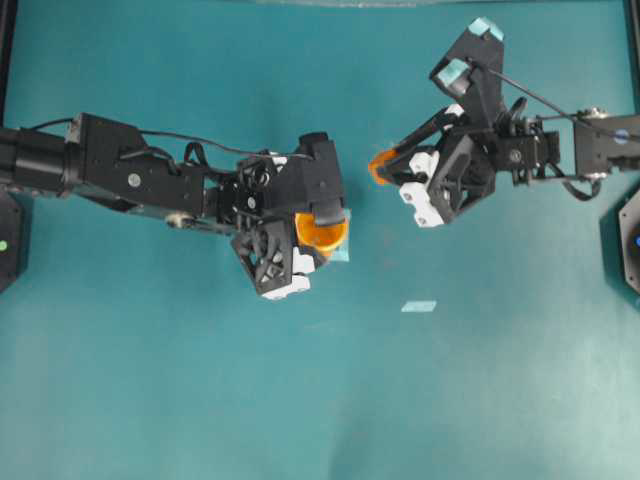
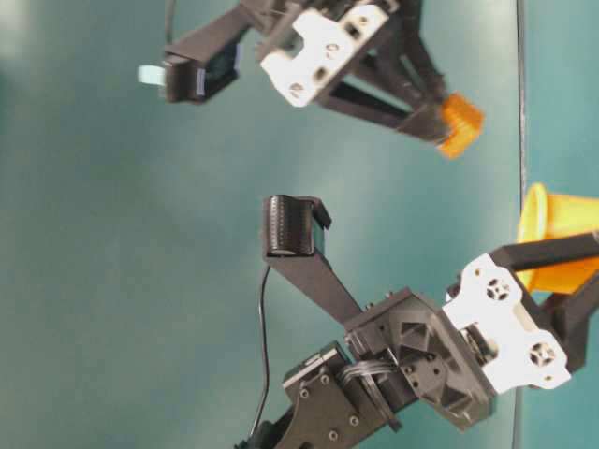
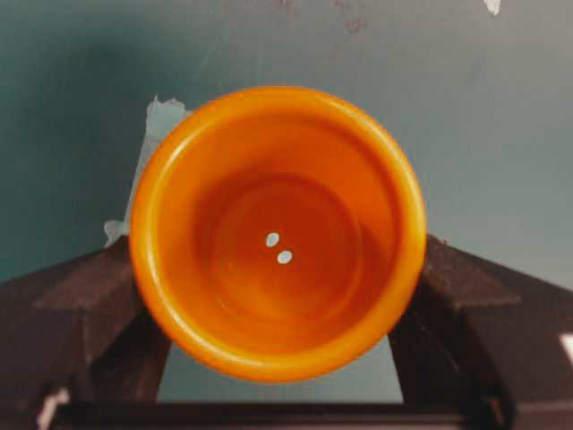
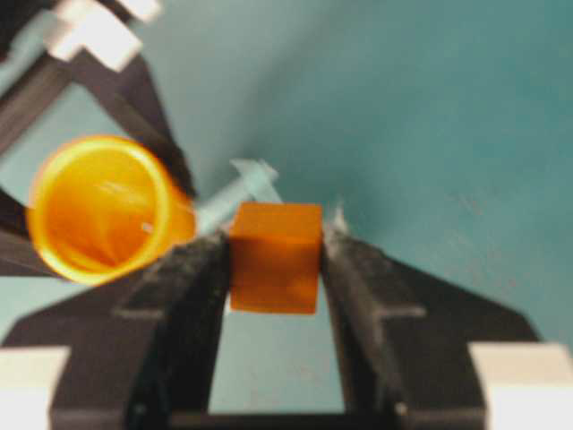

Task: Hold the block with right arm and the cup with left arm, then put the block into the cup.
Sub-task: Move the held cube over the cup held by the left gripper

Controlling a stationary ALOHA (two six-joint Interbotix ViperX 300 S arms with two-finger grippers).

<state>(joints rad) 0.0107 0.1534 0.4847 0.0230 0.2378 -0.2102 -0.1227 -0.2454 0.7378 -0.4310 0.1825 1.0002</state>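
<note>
Right wrist view settles the first half of the job: the block (image 4: 275, 257) sits pinched between the two black fingers of the right gripper (image 4: 275, 269), lifted off the table (image 4: 430, 107). From the overhead view the block (image 1: 380, 165) is well to the right of the cup (image 1: 322, 231) and a little toward the far edge, with open teal surface between them. The cup itself is clamped by the left gripper (image 3: 277, 296), whose fingers press on opposite sides of its wall; the left wrist view looks straight down into its mouth (image 3: 277, 233), which is empty, with only two bright specks showing on the orange bottom. In the table-level view the cup (image 2: 562, 243) is held with its mouth free of the left arm (image 2: 412, 365).

So both holds look done. What remains, as I judge it, is to carry the block across until it hangs over the cup's rim, then spread the right fingers so it drops inside. A pale tape scrap (image 1: 419, 306) lies beyond the cup, nearer the front edge, and plays no part.
</note>
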